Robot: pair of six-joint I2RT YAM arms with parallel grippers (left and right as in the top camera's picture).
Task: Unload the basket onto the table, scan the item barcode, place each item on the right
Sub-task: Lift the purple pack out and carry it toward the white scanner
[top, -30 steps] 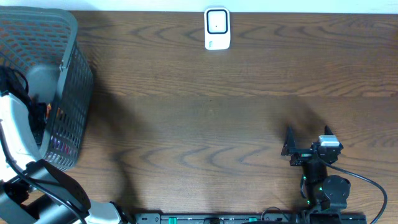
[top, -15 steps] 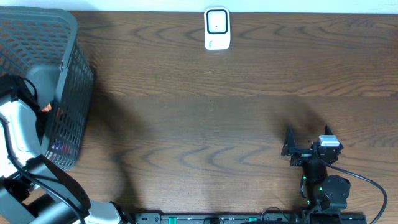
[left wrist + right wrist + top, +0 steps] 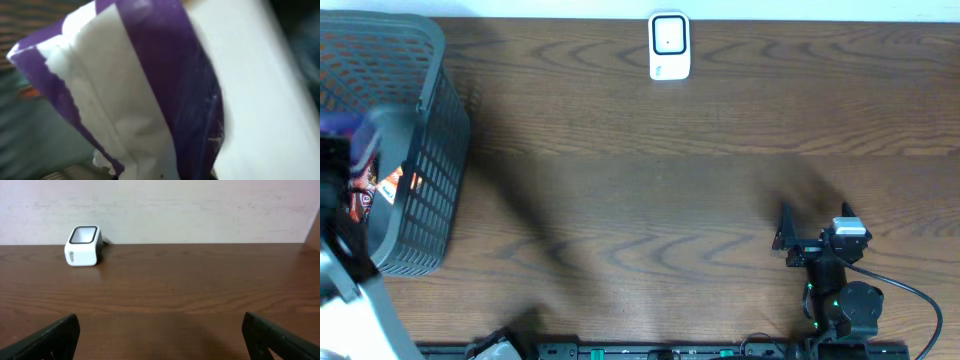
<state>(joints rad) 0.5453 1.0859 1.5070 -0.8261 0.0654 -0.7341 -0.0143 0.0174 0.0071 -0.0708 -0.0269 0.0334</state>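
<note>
Left hand [image 3: 353, 165], at 9 o'clock over the basket [image 3: 432, 150], is closed on a purple-and-white packet [image 3: 150, 100]. Right hand [image 3: 160, 340], at 5 o'clock, stands wide open and empty.

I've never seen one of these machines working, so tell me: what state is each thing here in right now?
Left gripper: shut on the packet, over the basket.
Packet: purple and white, held, blurred.
Basket: upright, items inside.
Scanner: standing on the table, untouched.
Right gripper: open, empty.
</note>
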